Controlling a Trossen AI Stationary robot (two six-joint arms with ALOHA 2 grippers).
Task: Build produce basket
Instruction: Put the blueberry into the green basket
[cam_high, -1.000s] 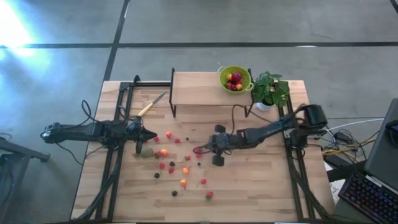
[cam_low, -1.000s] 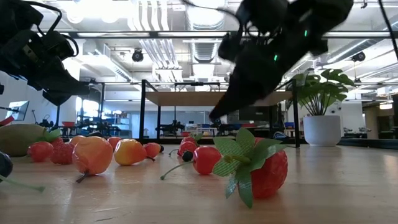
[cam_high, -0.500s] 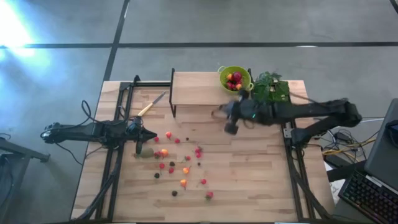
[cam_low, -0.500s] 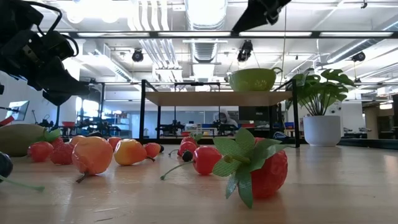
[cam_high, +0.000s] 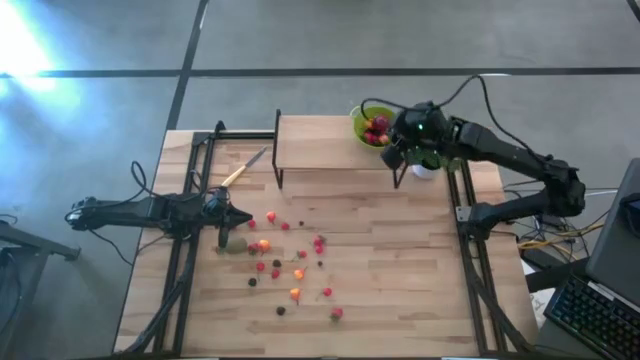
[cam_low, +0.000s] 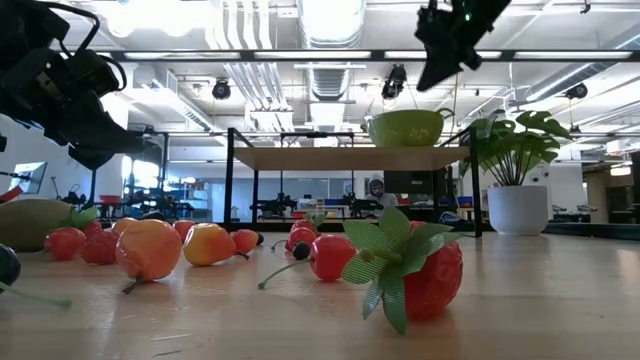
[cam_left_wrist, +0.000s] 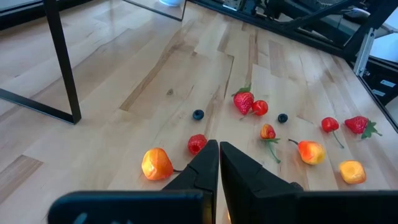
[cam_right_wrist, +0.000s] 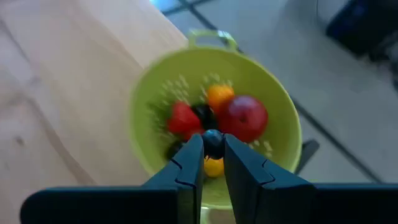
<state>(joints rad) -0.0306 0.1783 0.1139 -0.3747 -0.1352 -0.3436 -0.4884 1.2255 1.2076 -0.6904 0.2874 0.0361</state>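
1. I see my right gripper (cam_right_wrist: 212, 163) above the produce basket (cam_right_wrist: 273, 118) on the shelf (cam_high: 315, 142), fingers pinching a dark berry (cam_right_wrist: 213, 144).
2. My left gripper (cam_left_wrist: 219, 163) waits over the desk (cam_high: 400, 280), fingers closed, empty.

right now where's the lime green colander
In the high view the round lime-green plastic colander sits on the raised wooden shelf's right end, beside the leafy potted plant, with the right gripper above it.

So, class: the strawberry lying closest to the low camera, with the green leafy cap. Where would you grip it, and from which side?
Grip the strawberry across its red body, coming straight down from above. It lies on its side on the table, with the leafy cap splayed at one end, probably too floppy to pinch. Nothing crowds it; the nearest cherry sits apart.
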